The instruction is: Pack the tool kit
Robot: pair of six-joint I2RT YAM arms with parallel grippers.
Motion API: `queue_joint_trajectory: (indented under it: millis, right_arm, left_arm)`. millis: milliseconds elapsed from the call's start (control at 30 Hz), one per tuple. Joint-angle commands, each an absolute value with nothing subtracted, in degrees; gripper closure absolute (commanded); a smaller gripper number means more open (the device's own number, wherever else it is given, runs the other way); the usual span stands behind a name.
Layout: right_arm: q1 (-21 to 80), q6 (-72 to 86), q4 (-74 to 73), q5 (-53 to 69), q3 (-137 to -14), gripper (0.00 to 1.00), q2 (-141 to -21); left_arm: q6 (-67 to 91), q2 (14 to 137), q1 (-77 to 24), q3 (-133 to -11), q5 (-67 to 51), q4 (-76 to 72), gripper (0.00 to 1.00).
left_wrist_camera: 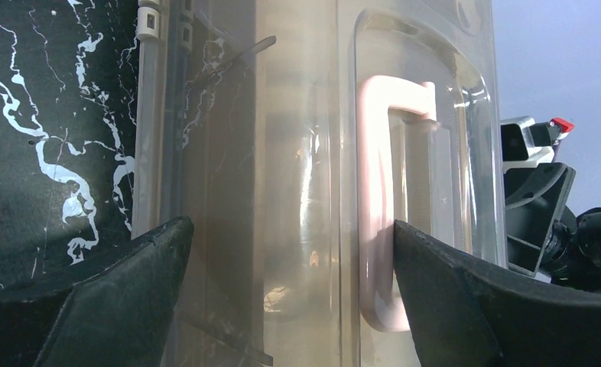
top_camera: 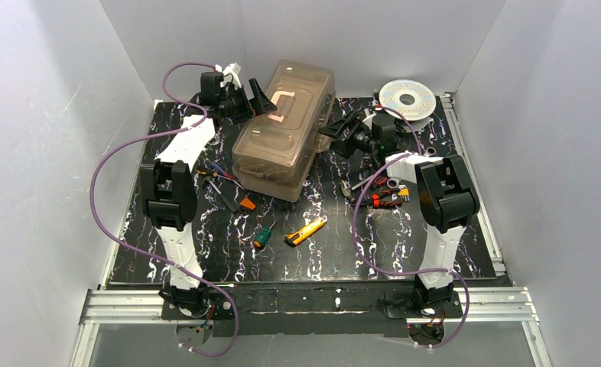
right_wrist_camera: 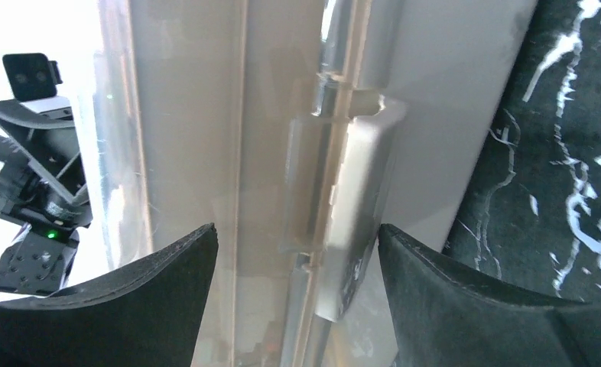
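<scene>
Left gripper (left_wrist_camera: 290, 229) fingers are filling the bottom of the left wrist view, spread wide and released. They are straddling the clear brown lid (left_wrist_camera: 297, 115) next to the cream handle (left_wrist_camera: 374, 229), gripping nothing. Right gripper (right_wrist_camera: 296, 229) is also standing open on the opposite side of the toolbox (top_camera: 282, 134), one jaw either side of a beige clasp (right_wrist_camera: 351, 214); can't make out any contact. Toolbox is sitting closed and angled at the far middle of the black marbled table (top_camera: 320, 260), between the two grippers. Loose tools are lying on the table outside the box: yellow knife (top_camera: 305, 231) and green-handled screwdriver (top_camera: 262, 237) toward the front middle, screwdriver cluster (top_camera: 219, 174) by the left arm, second tool pile (top_camera: 380, 197) by the right arm. Silver spool (top_camera: 407, 98) is lying at the far right.
</scene>
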State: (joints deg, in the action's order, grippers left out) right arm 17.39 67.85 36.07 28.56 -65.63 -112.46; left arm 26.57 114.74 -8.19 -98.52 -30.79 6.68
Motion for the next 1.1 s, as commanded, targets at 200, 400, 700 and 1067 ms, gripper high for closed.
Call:
queue_joint_trajectory:
  millis: [200, 400, 700, 1067]
  right_arm:
    - [14.95, 56.24, 15.01, 15.66, -64.51, 0.15, -101.23]
    - [15.15, 46.43, 7.09, 11.6, -66.26, 0.15, -95.8]
    - [21.28, 37.36, -14.21, -1.9, -80.99, 0.12, -92.92]
    - [29.0, 32.45, -29.59, -1.23, -103.46, 0.1, -97.85]
  left_arm:
    - [21.35, 107.14, -11.25, -97.43, -28.21, 18.77, 0.0]
    - [18.07, 102.61, -12.38, -97.18, -24.03, 21.96, 0.0]
    - [18.59, 95.62, -19.12, -86.37, -19.31, 20.35, 0.01]
    - [23.11, 82.51, -18.93, -76.67, -7.85, 13.79, 0.0]
